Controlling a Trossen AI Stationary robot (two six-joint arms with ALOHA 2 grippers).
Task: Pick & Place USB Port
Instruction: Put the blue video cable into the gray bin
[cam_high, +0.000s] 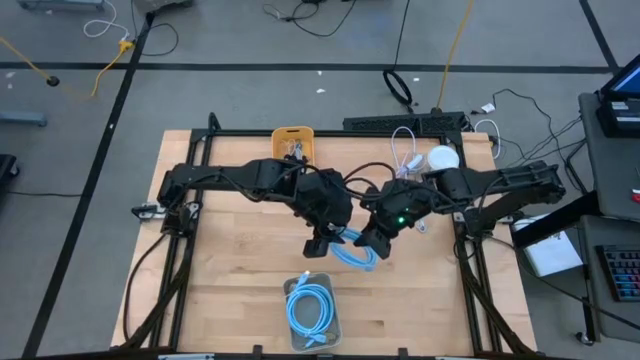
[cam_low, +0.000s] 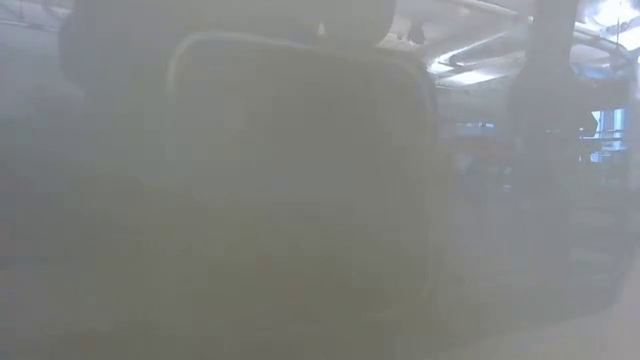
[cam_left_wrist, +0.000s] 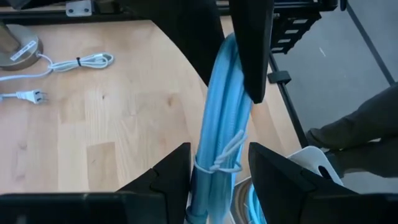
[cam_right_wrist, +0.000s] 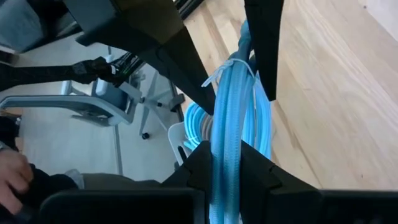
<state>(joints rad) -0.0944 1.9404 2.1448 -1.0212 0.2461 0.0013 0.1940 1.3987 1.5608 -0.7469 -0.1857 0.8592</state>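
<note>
High view: you get even overhead light, soft shadows beneath both arms.
Low view: hazy blur throughout; bright glare at 2 o'clock.
Wrist views: near fingers (cam_left_wrist: 273, 174) out of focus.

Low view is fogged out: only a vague pale rounded shape (cam_low: 300, 170) right at the lens, can't tell what it is. In the high view both arms cover only the ends of the blue cable (cam_high: 352, 250) between the grippers. Right wrist view cuts off a person's hand (cam_right_wrist: 13, 171) at the edge.
</note>
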